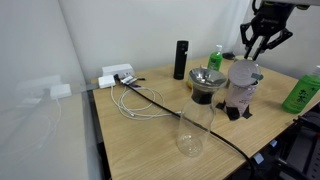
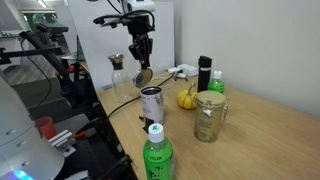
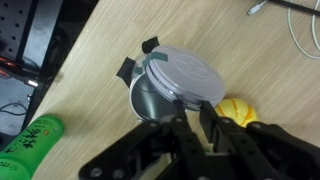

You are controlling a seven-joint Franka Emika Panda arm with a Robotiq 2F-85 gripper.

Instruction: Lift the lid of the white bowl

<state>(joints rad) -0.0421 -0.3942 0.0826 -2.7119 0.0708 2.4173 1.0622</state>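
Observation:
The white bowl [image 3: 150,102] is a pale cylinder on black feet, and it stands open on the wooden table in both exterior views [image 1: 240,95] [image 2: 152,105]. The lid [image 3: 182,72], a round flat whitish-grey cap, is tilted and still joined to the rim at one side. It hangs above the bowl in both exterior views [image 1: 247,69] [image 2: 143,76]. My gripper [image 3: 190,112] is shut on the lid's edge. It shows above the bowl in both exterior views [image 1: 263,42] [image 2: 141,58].
A clear glass carafe with a dark collar and a metallic top [image 1: 205,82] stands close to the bowl. Around them are a yellow fruit [image 3: 236,108], green bottles [image 1: 302,92] [image 2: 155,155], a black cylinder [image 1: 180,60] and cables [image 1: 140,100].

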